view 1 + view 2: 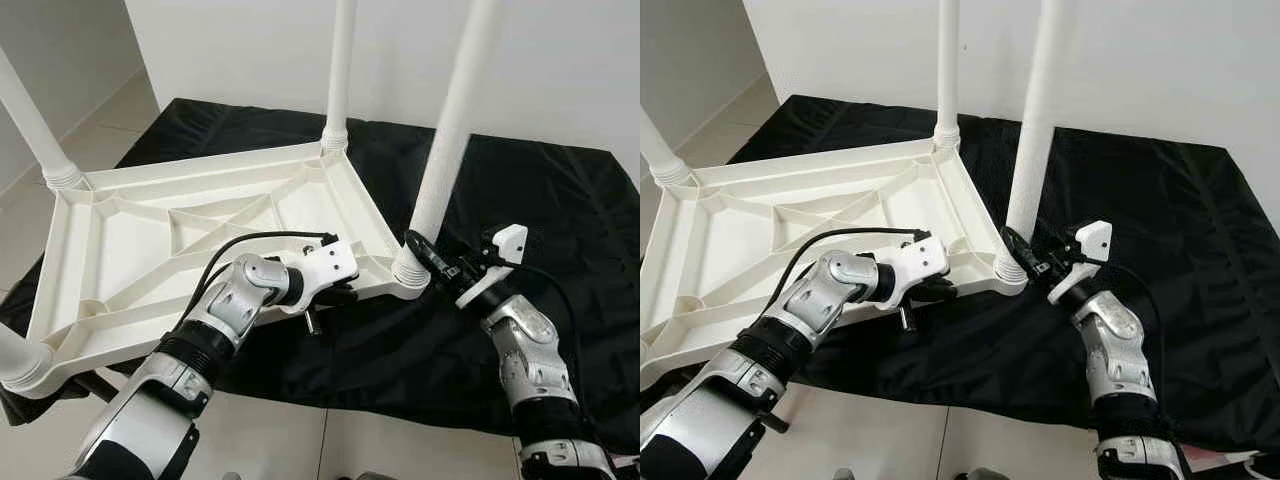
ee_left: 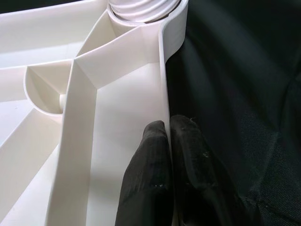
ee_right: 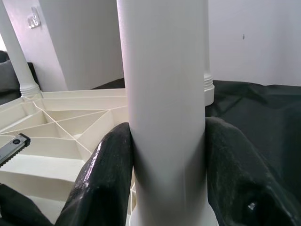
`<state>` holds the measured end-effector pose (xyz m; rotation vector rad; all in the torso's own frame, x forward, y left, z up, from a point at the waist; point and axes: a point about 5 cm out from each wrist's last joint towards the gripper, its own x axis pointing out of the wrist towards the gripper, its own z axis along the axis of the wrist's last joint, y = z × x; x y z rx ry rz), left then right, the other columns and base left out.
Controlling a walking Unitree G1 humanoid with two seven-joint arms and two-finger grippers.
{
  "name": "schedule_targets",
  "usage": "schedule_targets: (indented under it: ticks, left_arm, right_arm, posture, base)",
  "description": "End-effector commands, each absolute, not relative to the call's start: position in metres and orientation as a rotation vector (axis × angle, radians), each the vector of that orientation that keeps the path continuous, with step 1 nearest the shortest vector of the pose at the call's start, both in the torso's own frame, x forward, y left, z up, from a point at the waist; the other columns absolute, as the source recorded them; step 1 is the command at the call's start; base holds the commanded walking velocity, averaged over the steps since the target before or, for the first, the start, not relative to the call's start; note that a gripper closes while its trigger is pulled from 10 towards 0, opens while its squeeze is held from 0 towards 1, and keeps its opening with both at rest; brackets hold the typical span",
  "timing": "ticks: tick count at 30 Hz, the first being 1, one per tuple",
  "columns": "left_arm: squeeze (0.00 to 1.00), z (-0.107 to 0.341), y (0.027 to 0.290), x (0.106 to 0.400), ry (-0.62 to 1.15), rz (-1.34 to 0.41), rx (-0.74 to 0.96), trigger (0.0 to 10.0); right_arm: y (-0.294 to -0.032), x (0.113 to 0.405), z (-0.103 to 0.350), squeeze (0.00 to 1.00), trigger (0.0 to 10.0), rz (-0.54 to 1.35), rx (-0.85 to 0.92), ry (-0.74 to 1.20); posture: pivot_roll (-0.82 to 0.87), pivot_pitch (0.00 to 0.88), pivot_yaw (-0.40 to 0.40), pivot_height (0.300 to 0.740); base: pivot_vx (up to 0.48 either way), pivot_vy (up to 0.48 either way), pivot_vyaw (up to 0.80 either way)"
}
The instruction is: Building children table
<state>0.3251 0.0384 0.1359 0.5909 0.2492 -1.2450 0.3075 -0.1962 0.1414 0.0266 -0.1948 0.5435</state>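
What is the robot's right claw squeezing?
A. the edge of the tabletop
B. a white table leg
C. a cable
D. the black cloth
B: the right claw has a black finger on each side of the white table leg, down near where it joins the upside-down tabletop.

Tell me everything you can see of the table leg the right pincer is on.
The leg is a smooth white tube, plastic by its look, standing nearly upright in the near right corner socket of the upturned white tabletop. A ribbed collar rings its base. The right pincer clamps it just above that collar, one black finger on each side. Its top runs out of frame.
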Motion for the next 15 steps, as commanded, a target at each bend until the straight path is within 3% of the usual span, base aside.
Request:
schedule_targets:
  ticks: [1,15]
  left_arm:
    - [0.00,0.132,0.036,0.323,0.265,-1.251,0.620,10.0]
    - [0.00,0.133,0.037,0.323,0.266,-1.254,0.623,10.0]
  right_arm:
    - [-0.190,0.301,0.106,0.00,10.0,0.556,0.041,-0.020]
    - [-0.195,0.285,0.097,0.00,10.0,0.511,0.092,-0.037]
  posture:
    - [-0.07,0.043,0.007,0.740]
    - [-0.08,0.047,0.014,0.740]
  base:
    - [0.000,0.000,0.00]
    - [0.000,0.000,0.00]
